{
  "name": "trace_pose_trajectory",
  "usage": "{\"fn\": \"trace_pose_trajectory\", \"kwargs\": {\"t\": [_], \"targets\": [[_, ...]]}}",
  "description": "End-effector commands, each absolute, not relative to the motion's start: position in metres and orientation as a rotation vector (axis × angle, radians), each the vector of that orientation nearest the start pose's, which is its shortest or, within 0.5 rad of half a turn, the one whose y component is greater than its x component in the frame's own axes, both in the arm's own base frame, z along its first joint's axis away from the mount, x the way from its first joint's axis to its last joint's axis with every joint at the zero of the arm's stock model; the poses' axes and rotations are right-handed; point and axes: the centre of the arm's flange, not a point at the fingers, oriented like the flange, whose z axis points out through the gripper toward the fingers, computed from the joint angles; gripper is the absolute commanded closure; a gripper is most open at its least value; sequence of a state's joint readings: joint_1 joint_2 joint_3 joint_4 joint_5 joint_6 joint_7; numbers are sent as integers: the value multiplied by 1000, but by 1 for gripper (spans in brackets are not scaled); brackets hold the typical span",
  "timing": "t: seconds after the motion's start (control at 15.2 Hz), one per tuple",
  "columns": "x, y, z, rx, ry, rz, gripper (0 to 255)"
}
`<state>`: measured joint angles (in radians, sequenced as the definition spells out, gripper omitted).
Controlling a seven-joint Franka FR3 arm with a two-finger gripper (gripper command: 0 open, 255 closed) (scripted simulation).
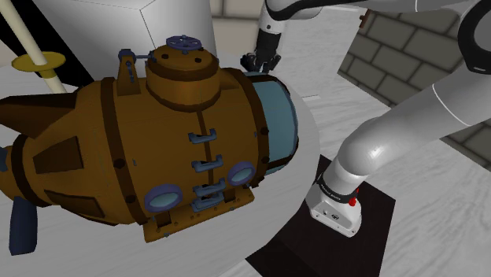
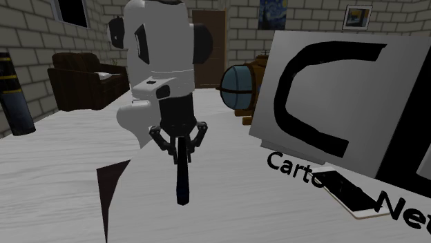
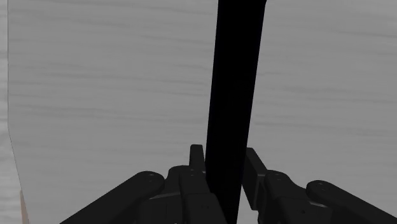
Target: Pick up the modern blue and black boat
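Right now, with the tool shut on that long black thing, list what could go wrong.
1. The tool clasps the long black thing by its sides, so it sticks out level; it could swing or slip out in a quick move.
2. The brown submarine and the big white lettered box stand near; a wide sweep might knock the jutting end against them.

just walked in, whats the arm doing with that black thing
The arm's gripper is shut on a long, slim black object, apparently the boat it is meant to pick up, which sticks out level from it over the pale surface. Whether it is clear of that surface I cannot tell. A big brown submarine sits on the round white table.
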<state>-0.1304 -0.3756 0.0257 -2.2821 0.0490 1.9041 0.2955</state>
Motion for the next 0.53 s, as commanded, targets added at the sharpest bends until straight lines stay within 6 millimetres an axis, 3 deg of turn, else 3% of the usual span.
{"fn": "trace_pose_trajectory", "kwargs": {"t": [0.0, 0.46], "targets": [[436, -41, 512, -3037, 645, 10, 255], [436, -41, 549, -3037, 645, 10, 255]]}}
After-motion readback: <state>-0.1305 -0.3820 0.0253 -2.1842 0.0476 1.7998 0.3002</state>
